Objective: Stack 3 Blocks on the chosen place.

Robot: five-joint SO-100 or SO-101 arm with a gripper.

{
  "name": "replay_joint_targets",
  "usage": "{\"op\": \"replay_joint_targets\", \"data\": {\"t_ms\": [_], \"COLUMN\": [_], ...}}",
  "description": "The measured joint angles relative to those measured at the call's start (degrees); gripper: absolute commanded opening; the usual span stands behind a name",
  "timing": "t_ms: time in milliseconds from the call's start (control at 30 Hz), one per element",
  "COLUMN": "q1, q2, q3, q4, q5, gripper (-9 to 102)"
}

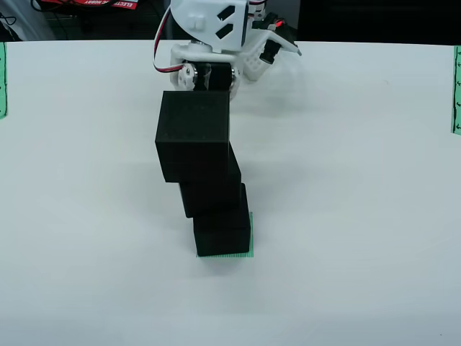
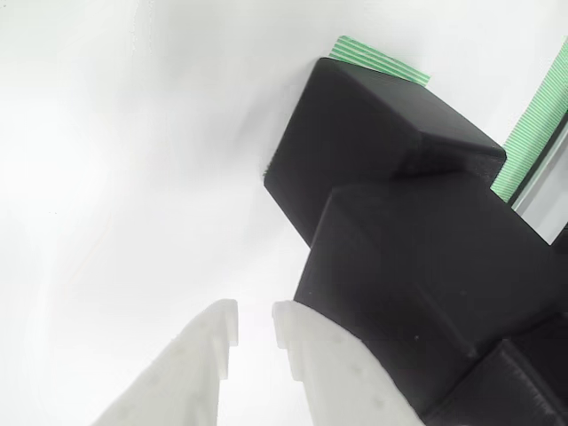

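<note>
Three black blocks stand stacked: the bottom block (image 1: pixel 222 234) sits on the chosen place (image 1: pixel 251 229), a green striped square that peeks out at its right and front edges. The middle block (image 1: pixel 210 196) and top block (image 1: pixel 193 133) rest on it, each slightly offset. My white gripper (image 1: pixel 212 72) is just behind the top block, its tips hidden. In the wrist view my gripper (image 2: pixel 256 324) has its fingers nearly together with nothing between them, beside the stack: bottom block (image 2: pixel 373 142), middle block (image 2: pixel 435 284), and the chosen place (image 2: pixel 377 60) at the foot.
The stack stands on a white table (image 1: pixel 346 216). Narrow green strips lie at its left edge (image 1: pixel 2 79) and right edge (image 1: pixel 457 90); one strip (image 2: pixel 532 124) shows in the wrist view. Dark clutter lies beyond the far edge.
</note>
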Motion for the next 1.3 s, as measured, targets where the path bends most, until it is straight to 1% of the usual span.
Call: {"op": "replay_joint_targets", "data": {"t_ms": [233,767,1300], "q1": [-1.7,-2.1,-3.6], "q2": [-1.4,-3.4,-5.2], "q3": [-1.6,-2.3,-3.3], "q4": [-0.9,-3.6,-4.7], "q5": [1.4,1.8,3.2], "gripper": [0,0,0]}}
